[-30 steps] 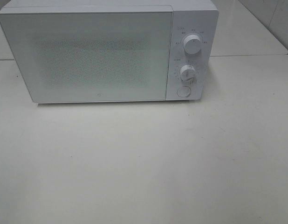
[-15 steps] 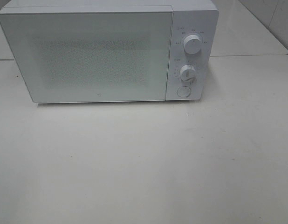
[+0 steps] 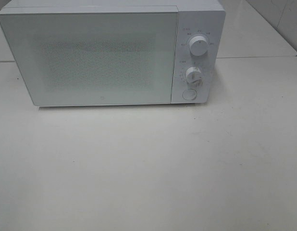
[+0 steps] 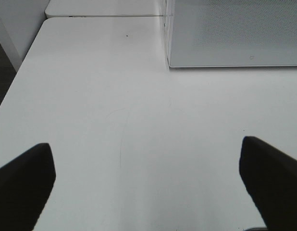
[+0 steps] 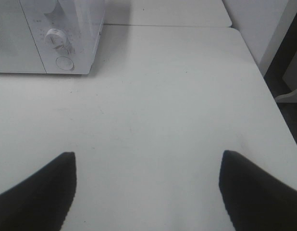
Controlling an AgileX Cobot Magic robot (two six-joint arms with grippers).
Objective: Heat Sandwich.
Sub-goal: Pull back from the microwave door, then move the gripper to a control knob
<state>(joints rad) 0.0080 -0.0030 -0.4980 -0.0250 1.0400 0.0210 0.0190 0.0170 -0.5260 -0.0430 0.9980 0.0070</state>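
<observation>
The left end effector (image 4: 146,147) and right end effector (image 5: 148,155) are hovering spread, empty, the closed microwave (image 3: 91,57) sitting ahead, no sandwich showing.

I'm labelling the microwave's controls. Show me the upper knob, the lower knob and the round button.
upper knob (image 3: 199,46), exterior high view, centre of its face.
lower knob (image 3: 193,75), exterior high view, centre of its face.
round button (image 3: 189,94), exterior high view, its middle.
</observation>
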